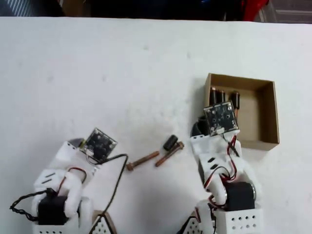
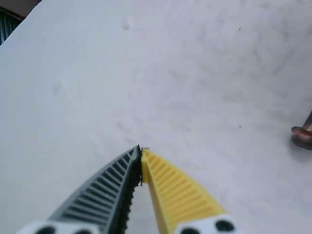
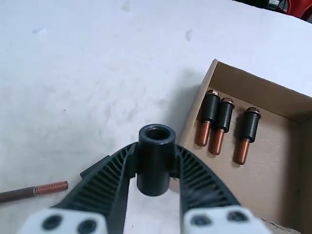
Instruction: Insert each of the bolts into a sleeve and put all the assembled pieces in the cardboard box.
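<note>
An open brown cardboard box [image 1: 270, 114] at the right of the white bench [image 1: 122, 68] holds three copper bolts in black sleeves [image 3: 222, 122], side by side. The right tool [image 3: 155, 152] is clamped on a black cylindrical sleeve [image 3: 155, 173] just left of the box. The left tool [image 2: 141, 152], near left, has its fingers together. Two loose copper bolts [image 1: 143, 160] lie between the arms.

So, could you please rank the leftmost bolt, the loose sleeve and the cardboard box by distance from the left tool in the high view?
1. Leftmost bolt, just right of the left tool.
2. Loose sleeve, mid-table.
3. Cardboard box, far right.
</note>
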You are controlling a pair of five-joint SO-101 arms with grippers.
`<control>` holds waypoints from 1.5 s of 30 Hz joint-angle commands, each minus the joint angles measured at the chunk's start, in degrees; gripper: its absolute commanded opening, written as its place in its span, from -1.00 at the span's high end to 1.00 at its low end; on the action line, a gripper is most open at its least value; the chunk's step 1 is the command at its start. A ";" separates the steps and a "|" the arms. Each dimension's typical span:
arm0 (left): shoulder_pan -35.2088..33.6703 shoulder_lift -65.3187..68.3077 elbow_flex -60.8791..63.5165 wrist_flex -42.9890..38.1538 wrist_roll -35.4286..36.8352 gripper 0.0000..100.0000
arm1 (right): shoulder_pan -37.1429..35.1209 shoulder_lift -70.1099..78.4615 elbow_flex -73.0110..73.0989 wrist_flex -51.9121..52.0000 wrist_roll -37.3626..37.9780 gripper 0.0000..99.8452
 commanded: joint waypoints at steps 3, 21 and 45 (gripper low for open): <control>1.10 8.66 -6.24 -2.55 -0.35 0.96 | 0.31 -0.66 -0.53 -1.01 0.18 0.97; 11.21 51.65 -28.22 -4.22 2.46 0.96 | 0.31 -0.75 -0.44 -1.01 0.09 0.97; 32.84 81.10 -45.10 -4.13 11.16 0.95 | 0.75 -18.86 6.33 -1.01 0.26 0.97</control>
